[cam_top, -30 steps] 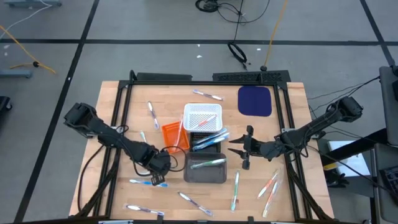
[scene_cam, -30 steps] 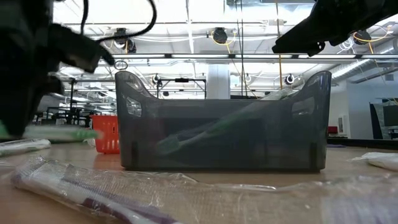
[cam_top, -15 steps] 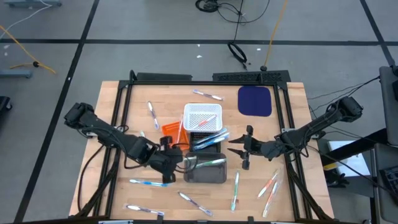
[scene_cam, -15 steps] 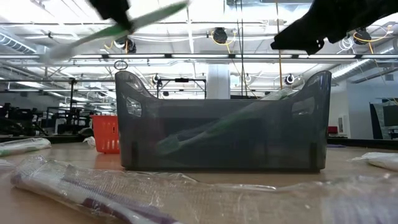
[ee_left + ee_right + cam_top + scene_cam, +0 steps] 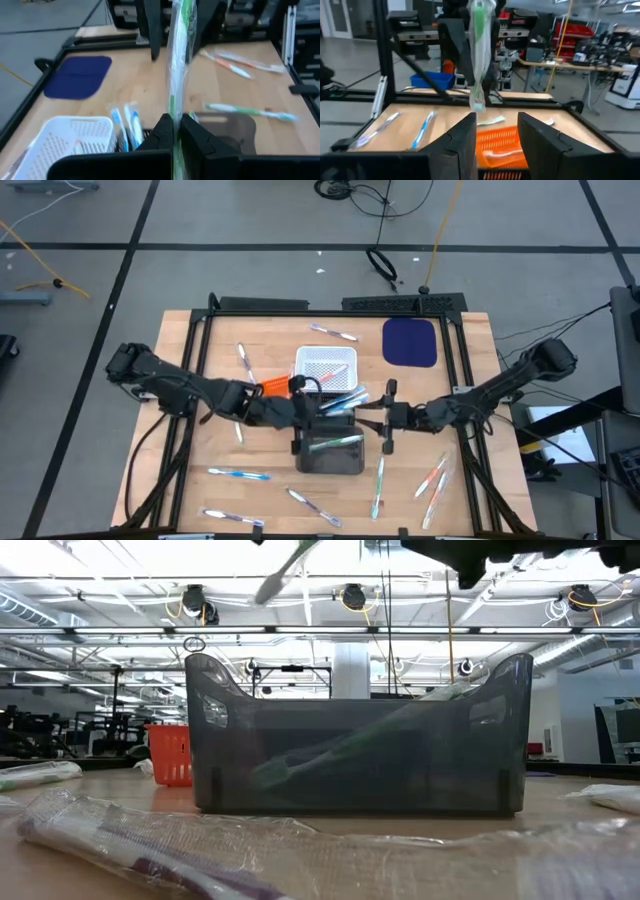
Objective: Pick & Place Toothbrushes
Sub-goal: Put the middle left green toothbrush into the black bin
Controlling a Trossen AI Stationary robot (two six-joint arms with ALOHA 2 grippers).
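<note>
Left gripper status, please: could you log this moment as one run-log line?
left gripper: shut on green toothbrush, above grey bin | right gripper: open, empty, beside bin

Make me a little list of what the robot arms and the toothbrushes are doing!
left gripper: shut on a green toothbrush, held above the grey bin
right gripper: open, empty, beside the bin, facing the held brush
grey bin: one green brush inside
white basket: behind the bin
orange basket: left of the white one
table: more brushes lie loose
</note>
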